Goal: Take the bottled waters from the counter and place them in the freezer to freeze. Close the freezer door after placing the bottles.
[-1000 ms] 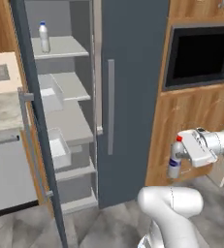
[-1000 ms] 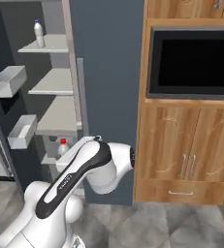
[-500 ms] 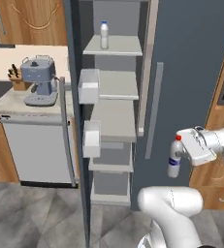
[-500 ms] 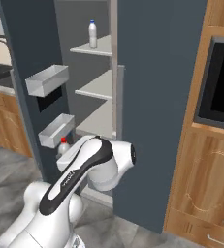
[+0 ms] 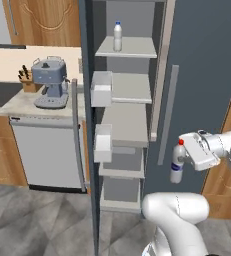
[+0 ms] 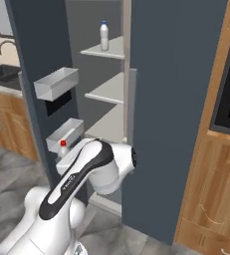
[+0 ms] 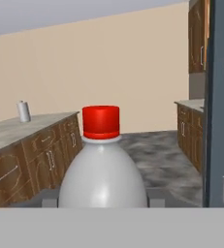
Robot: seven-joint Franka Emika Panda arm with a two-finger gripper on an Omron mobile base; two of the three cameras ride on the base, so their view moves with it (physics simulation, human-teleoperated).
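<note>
— What's the tall dark slate-grey freezer [image 5: 202, 65] showing?
— I see its door [image 5: 85, 125] swung open, pale shelves bare but for the blue-capped clear plastic bottle [image 5: 117, 36] upright on the top one.
— And the claw [image 5: 183, 161]?
— Clenched around the red-capped white bottle [image 5: 177, 161], held upright just outside the freezer, beside its grey front.

coffee machine [image 5: 49, 82] — knife block [image 5: 25, 81] — dishwasher [image 5: 47, 152]

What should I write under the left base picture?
Robot gripper holds red-capped water bottle beside open freezer; blue-capped bottle waits on top shelf.
</note>
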